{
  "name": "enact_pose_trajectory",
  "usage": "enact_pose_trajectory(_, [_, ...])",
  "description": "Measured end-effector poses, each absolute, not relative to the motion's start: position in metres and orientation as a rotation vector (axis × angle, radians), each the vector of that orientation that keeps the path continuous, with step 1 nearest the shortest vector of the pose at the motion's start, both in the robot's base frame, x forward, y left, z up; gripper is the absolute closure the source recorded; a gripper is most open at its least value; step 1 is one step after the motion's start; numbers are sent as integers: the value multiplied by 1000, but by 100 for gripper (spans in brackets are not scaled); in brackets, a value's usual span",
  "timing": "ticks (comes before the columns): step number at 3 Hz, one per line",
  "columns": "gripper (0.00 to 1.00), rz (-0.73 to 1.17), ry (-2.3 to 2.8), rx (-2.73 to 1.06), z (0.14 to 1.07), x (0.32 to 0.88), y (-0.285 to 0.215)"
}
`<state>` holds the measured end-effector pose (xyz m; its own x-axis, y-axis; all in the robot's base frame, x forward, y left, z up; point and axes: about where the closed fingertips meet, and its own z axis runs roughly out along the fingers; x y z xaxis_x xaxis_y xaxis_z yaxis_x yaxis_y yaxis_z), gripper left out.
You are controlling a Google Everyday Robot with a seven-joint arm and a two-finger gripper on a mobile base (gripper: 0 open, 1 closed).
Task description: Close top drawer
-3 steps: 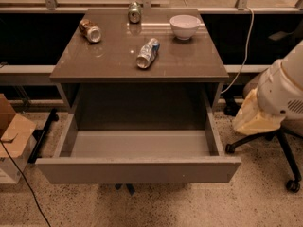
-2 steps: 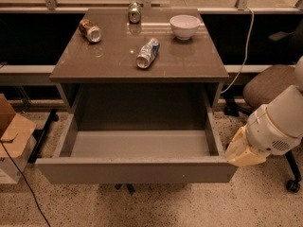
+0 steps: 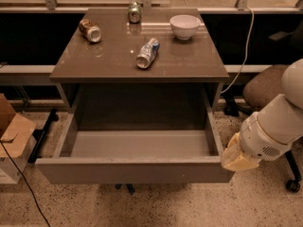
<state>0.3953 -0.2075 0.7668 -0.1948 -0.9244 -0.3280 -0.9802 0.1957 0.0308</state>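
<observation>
Speckled floor [image 3: 265, 207]; top drawer [image 3: 132, 170] open, gripper [image 3: 239, 159] beside its front corner, grip state unclear

The top drawer [image 3: 135, 170] juts out below the tabletop [image 3: 189, 63] — pincer [image 3: 239, 160] just beside its front-right corner.

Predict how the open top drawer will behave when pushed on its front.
It looks empty, so the top drawer should probably slide in lightly. Its wide flat front seems stiff; pushed off-centre, near the front corner where the tool sits, it might skew slightly.
</observation>
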Motion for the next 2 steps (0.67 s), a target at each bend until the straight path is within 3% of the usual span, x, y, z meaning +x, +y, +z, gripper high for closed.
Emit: enact_pose_trajectory(2, [100,359,2295,-1790,719,388,-208])
